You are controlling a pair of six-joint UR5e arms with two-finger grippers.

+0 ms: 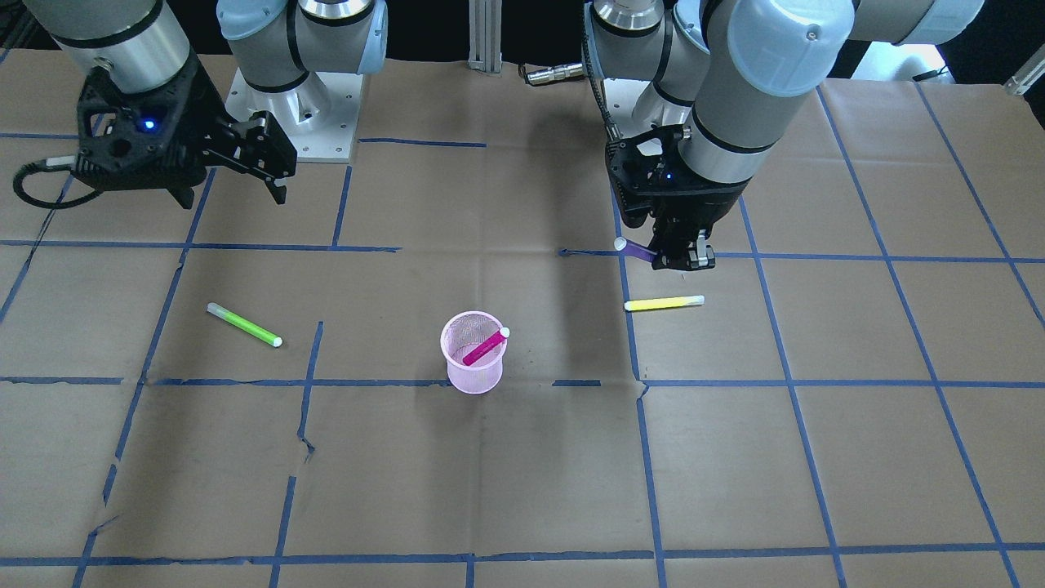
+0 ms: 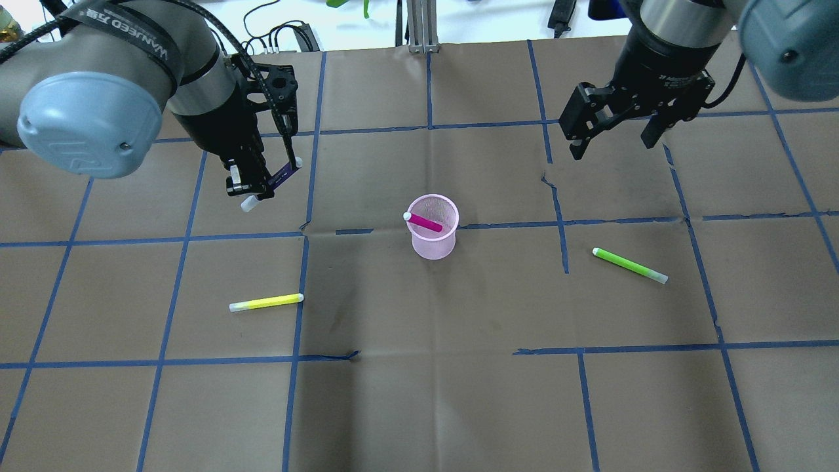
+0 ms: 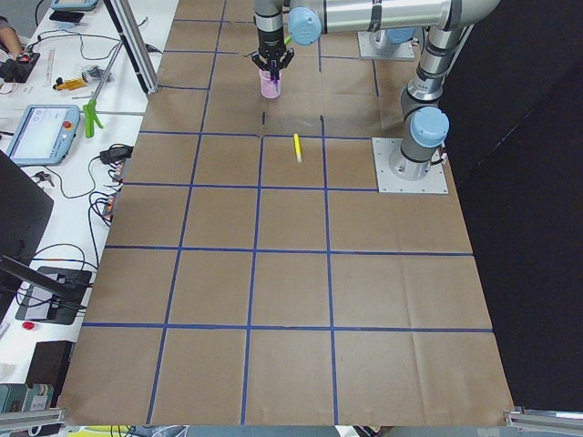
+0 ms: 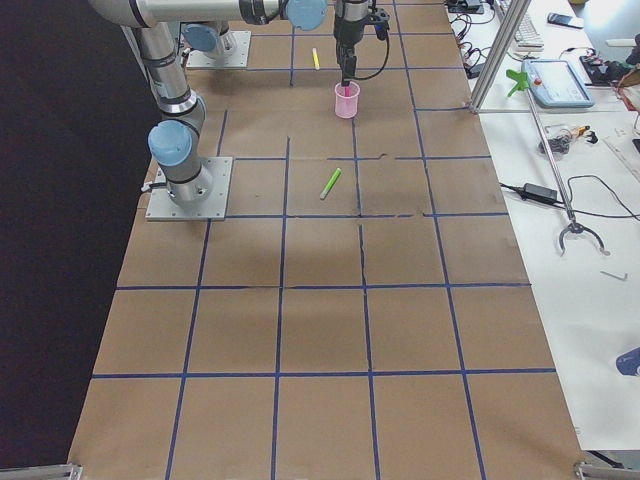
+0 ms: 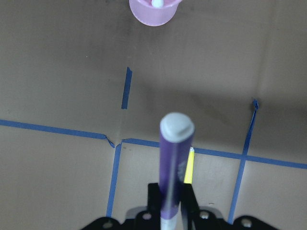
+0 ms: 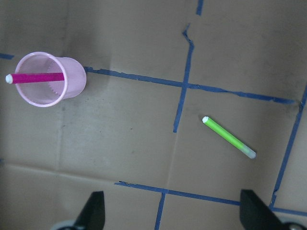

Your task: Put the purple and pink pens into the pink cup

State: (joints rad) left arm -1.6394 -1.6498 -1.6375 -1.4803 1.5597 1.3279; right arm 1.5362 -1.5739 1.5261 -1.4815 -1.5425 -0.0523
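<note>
The pink mesh cup point(image 2: 433, 229) stands upright mid-table, with the pink pen point(image 2: 424, 222) leaning inside it; both also show in the front view, cup point(image 1: 473, 357) and pen point(image 1: 485, 346). My left gripper point(image 2: 252, 185) is shut on the purple pen point(image 2: 283, 173) and holds it above the table, well to the left of the cup. In the left wrist view the purple pen point(image 5: 173, 167) sticks out between the fingers, and the cup point(image 5: 154, 10) lies far ahead. My right gripper point(image 2: 616, 137) is open and empty, raised at the back right.
A yellow pen point(image 2: 266, 302) lies on the table below my left gripper. A green pen point(image 2: 629, 265) lies to the right of the cup. Brown paper with blue tape lines point(image 2: 426, 126) covers the table. Operator benches with gear run along one long side of the table.
</note>
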